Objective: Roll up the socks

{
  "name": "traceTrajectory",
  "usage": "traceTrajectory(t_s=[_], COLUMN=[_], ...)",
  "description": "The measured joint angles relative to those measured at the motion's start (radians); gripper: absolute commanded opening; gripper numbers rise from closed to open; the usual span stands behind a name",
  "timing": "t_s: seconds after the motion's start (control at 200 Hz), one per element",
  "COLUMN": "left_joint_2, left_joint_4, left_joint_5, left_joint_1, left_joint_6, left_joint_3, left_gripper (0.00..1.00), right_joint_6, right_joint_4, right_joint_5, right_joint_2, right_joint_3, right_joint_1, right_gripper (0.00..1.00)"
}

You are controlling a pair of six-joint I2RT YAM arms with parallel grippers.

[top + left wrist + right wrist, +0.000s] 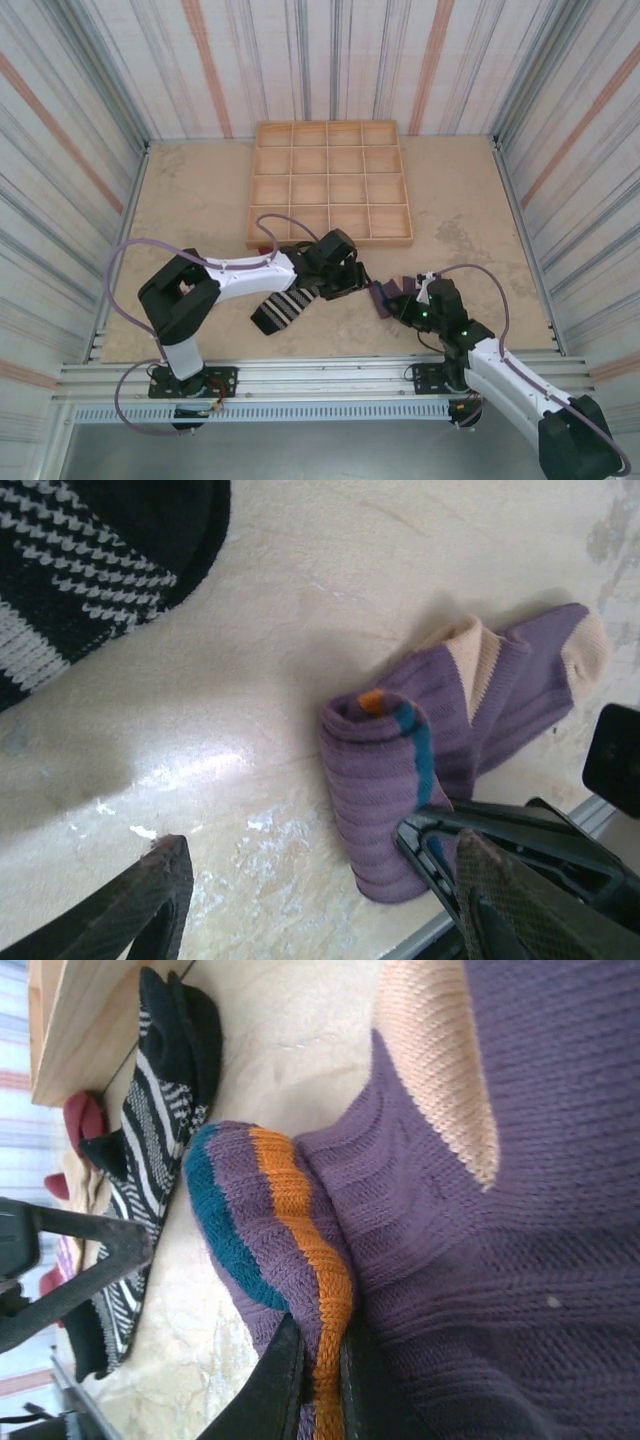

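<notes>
The purple sock (385, 780) lies partly rolled on the table, its tan heel (470, 655) behind the roll. My right gripper (322, 1345) is shut on the rolled cuff, pinching the orange stripe (300, 1220). In the top view it (400, 308) sits at the sock's (385, 295) near end. My left gripper (320, 910) is open and hovers just left of the roll, holding nothing. The black-and-white striped sock (285, 308) lies flat to the left. Maroon parts of the beige sock (85, 1115) peek out behind the striped sock (160, 1110).
A wooden tray (330, 185) with several compartments stands behind the socks, its front wall close to the left gripper (345, 275). The table's near metal edge (440, 935) runs right below the purple roll. Corrugated walls enclose the table.
</notes>
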Motion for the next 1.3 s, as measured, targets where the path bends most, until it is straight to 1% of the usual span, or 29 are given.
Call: traceTrajectory(t_s=[0.11,0.25,0.501,0.546,0.641,0.731,0.937,0.992,1.077,1.102,1.152,1.187,1.207,1.272,1.297], left_joint_2=[0.053,0.103,0.119,0.122,0.135,0.164,0.217,0.226,0.242,0.248,0.256,0.263,0.266,0.276,0.278], left_joint_4=[0.000,-0.001,0.024,0.028,0.042,0.051,0.045,0.040,0.029,0.022,0.013,0.000,-0.008,-0.040,-0.055], left_joint_5=[0.002,0.006,0.005,0.006,0.007,0.011,0.037,0.040,0.050,0.053,0.055,0.056,0.056,0.056,0.056], left_joint_1=[-0.003,-0.007,-0.031,-0.038,-0.049,-0.052,-0.052,-0.052,-0.052,-0.052,-0.052,-0.052,-0.052,-0.052,-0.051], left_joint_6=[0.000,0.005,0.015,0.015,0.016,0.017,0.014,0.013,0.013,0.015,0.012,0.014,0.018,0.026,0.032], left_joint_3=[0.023,0.051,0.079,0.087,0.100,0.114,0.158,0.168,0.189,0.198,0.215,0.230,0.238,0.266,0.275], left_gripper=[0.65,0.63,0.61,0.59,0.52,0.51,0.43,0.38,0.24,0.21,0.15,0.10,0.08,0.00,0.00], right_joint_6=[0.055,0.120,0.240,0.256,0.282,0.294,0.298,0.298,0.298,0.298,0.298,0.298,0.298,0.296,0.300], right_joint_4=[-0.002,-0.016,-0.061,-0.063,-0.066,-0.069,-0.074,-0.074,-0.076,-0.076,-0.076,-0.076,-0.076,-0.080,-0.082], right_joint_5=[-0.033,-0.047,-0.050,-0.050,-0.051,-0.054,-0.061,-0.062,-0.065,-0.066,-0.070,-0.072,-0.074,-0.073,-0.075], right_joint_2=[0.028,0.034,0.008,0.008,0.008,0.012,0.023,0.023,0.023,0.023,0.023,0.023,0.023,0.022,0.021], right_joint_3=[0.001,0.004,0.013,0.014,0.015,0.017,0.019,0.019,0.019,0.019,0.019,0.019,0.019,0.021,0.022], right_joint_1=[-0.015,-0.029,-0.042,-0.046,-0.053,-0.061,-0.073,-0.074,-0.080,-0.081,-0.088,-0.093,-0.096,-0.099,-0.100], right_gripper=[0.00,0.00,0.00,0.00,0.00,0.00,0.00,0.00,0.00,0.00,0.05,0.10,0.15,0.37,0.44])
